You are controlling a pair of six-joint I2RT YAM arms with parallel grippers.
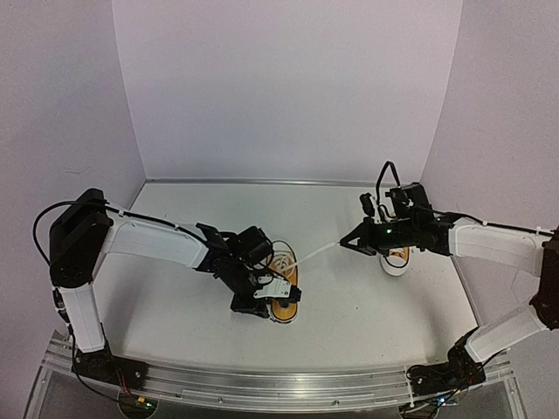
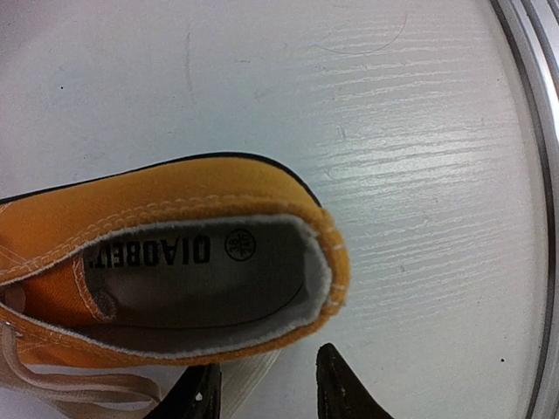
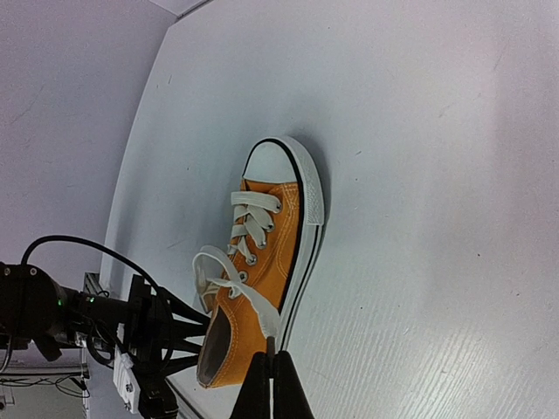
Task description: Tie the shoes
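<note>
Roughly near-to-far, the nearer shoe (image 1: 284, 308), toe toward back wall (image 1: 288, 87).

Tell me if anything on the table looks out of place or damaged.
Nothing looks damaged or spilled. One oddity: a white lace stretches straight from the middle shoe to the right arm's jaws, which are shut on it. That shoe is not yet tied.

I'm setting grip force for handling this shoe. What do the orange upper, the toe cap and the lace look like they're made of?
The upper looks like matte woven canvas, given its stitched seams. The toe cap is probably rubber: smooth, white, moulded, with a dark edge line. The lace seems flat woven fabric, cotton or polyester, off-white and limp.
</note>
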